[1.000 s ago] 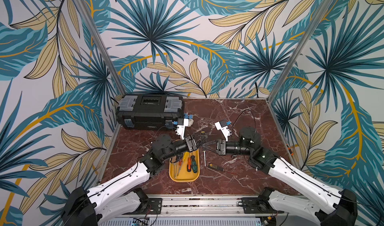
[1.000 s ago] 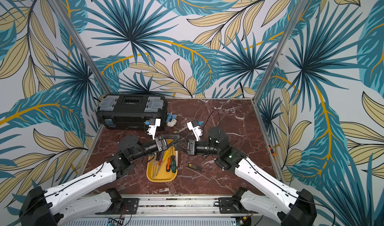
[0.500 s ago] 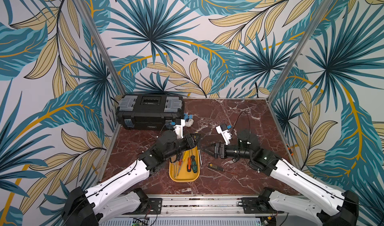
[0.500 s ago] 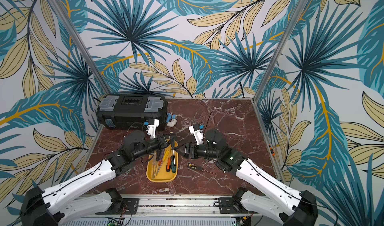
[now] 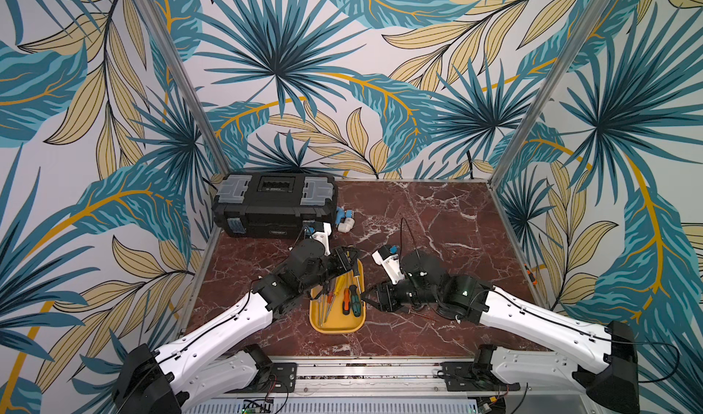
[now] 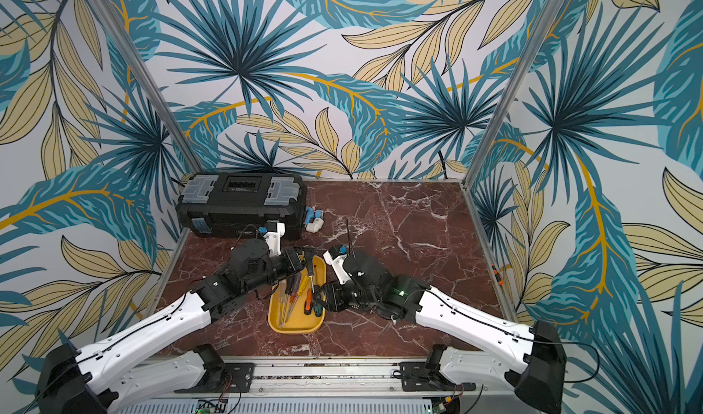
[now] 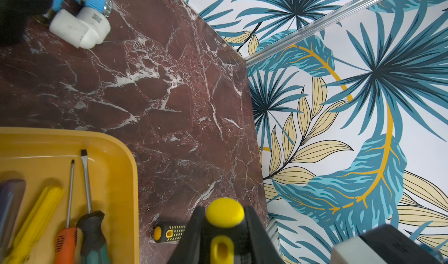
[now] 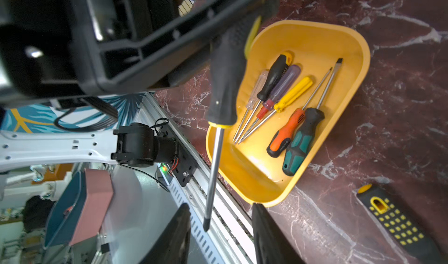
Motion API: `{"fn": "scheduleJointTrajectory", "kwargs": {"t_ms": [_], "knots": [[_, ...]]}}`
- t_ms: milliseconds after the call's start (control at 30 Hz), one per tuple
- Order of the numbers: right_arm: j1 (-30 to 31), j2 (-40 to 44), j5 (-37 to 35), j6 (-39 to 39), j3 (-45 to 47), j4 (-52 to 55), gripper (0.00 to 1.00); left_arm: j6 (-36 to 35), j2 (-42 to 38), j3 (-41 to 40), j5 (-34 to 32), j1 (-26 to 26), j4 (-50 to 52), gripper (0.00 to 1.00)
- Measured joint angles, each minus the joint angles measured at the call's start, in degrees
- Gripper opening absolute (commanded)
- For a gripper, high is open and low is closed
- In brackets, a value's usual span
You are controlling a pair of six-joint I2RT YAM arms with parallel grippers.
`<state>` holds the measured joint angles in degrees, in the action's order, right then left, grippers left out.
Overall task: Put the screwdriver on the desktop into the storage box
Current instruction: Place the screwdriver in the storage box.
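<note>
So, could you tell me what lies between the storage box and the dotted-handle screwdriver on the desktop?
Nothing but a bare strip of desktop separates the storage box from that screwdriver; both wrist views show it.

A: Bright, even light from overhead. Only soft shadows on the desktop in both top views.
B: Agreed. Glare spot on the storage box floor. Nearest screwdriver handle looks soft, probably too close. Background behind it sharper in right wrist view.
</note>
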<state>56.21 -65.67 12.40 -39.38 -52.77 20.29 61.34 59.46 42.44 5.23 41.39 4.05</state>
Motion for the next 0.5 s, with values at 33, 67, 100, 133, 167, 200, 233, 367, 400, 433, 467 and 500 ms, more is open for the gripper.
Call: {"fn": "scheduleJointTrajectory", "kwargs": {"t_ms": [33,67,100,133,167,200,233,367,400,433,467,500], "knots": [[0.26,-0.74,-0.31,0.11,-0.42,0.02,0.32,0.09,0.0,0.0,0.09,-0.04,0.0,0.0],[0.48,-1.44,-0.66,0.24,-0.83,0.11,0.3,0.13,-0.02,0.0,0.13,-0.09,0.0,0.0],[0.66,-2.21,-0.85,0.39,-1.29,0.17,0.27,0.22,-0.09,-0.02,0.17,-0.13,0.0,0.0],[0.81,-2.86,-1.11,0.5,-1.73,0.24,0.23,0.24,-0.17,-0.02,0.17,-0.2,0.0,0.0],[0.94,-3.37,-1.27,0.55,-2.12,0.28,0.19,0.24,-0.28,-0.02,0.2,-0.26,0.0,0.0],[1.14,-3.78,-1.46,0.7,-2.47,0.33,0.12,0.24,-0.35,-0.02,0.24,-0.35,0.0,0.0],[1.36,-4.0,-1.55,0.85,-2.8,0.46,0.05,0.24,-0.39,-0.02,0.28,-0.44,0.0,0.0],[1.49,-4.07,-3.1,0.57,-3.13,1.29,0.0,0.24,-0.96,-0.09,0.33,-0.74,-0.09,0.0],[1.64,-3.98,-3.3,0.44,-3.13,1.11,0.0,0.28,-1.05,-0.15,0.46,-0.81,-0.2,0.07],[1.66,-3.96,-3.39,0.35,-3.13,1.07,0.0,0.26,-1.2,-0.33,0.52,-0.94,-0.46,0.2],[1.66,-3.93,-3.43,0.15,-3.1,0.98,0.0,0.35,-1.33,-0.55,0.59,-1.01,-0.79,0.34],[1.66,-3.87,-3.45,0.04,-3.02,0.81,0.0,0.66,-1.46,-0.92,0.79,-1.05,-1.33,0.47]]}}
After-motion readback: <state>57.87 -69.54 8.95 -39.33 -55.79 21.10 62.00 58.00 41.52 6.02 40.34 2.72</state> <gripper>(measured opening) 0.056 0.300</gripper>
